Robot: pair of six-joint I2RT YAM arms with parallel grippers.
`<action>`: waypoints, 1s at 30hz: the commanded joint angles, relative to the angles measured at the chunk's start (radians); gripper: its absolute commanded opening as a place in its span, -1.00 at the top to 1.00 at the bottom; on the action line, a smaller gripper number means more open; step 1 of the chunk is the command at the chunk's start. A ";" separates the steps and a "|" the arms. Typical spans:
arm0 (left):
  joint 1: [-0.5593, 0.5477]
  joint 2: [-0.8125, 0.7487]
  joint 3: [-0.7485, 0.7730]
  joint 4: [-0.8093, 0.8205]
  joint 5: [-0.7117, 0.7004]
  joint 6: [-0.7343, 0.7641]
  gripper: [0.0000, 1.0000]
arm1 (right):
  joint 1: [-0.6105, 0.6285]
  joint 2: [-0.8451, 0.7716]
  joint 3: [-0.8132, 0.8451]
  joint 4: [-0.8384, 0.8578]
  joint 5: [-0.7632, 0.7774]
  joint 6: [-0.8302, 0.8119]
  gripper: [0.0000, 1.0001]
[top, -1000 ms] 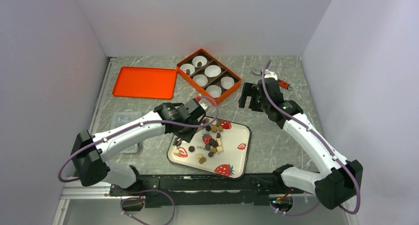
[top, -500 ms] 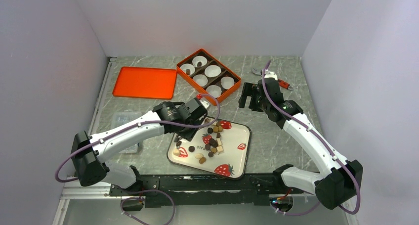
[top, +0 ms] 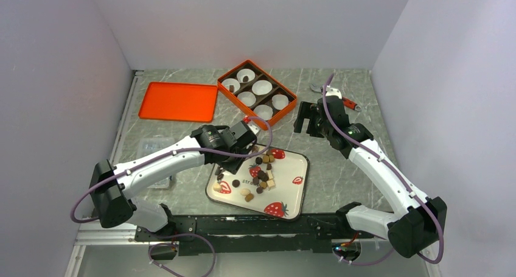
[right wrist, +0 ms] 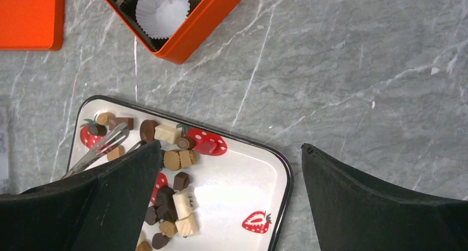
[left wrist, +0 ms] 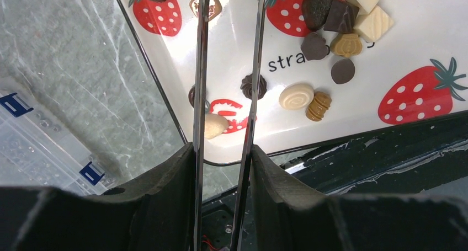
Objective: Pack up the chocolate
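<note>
The chocolate [top: 263, 175] lies as several small dark, light-brown and cream pieces on a white strawberry-print tray [top: 292, 195]. It also shows in the left wrist view [left wrist: 331, 19] and the right wrist view [right wrist: 172, 158]. My left gripper [top: 238, 144] hangs over the tray's left part, shut on metal tongs [left wrist: 254, 69] whose blades stand apart. The tong tips [right wrist: 110, 138] sit by pieces at the tray's far-left corner, holding nothing I can see. My right gripper [top: 306, 117] is open and empty above the table, to the right of the orange box [top: 287, 111].
The orange box holds white paper cups; two far cups show a dark piece. An orange lid [top: 178, 101] lies at the back left. A clear plastic case [top: 152, 152] sits left of the tray. A red-handled tool [top: 348, 103] lies at the back right.
My left gripper with the tongs has risen slightly over the tray. The right arm has not moved.
</note>
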 commanded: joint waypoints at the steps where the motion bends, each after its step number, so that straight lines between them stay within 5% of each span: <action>1: -0.005 0.010 0.015 0.033 0.013 0.018 0.15 | -0.005 -0.019 0.009 0.007 0.015 -0.002 -0.99; 30: 0.016 0.056 -0.020 0.068 -0.013 0.011 0.17 | -0.007 -0.023 -0.004 0.010 0.018 -0.009 -0.99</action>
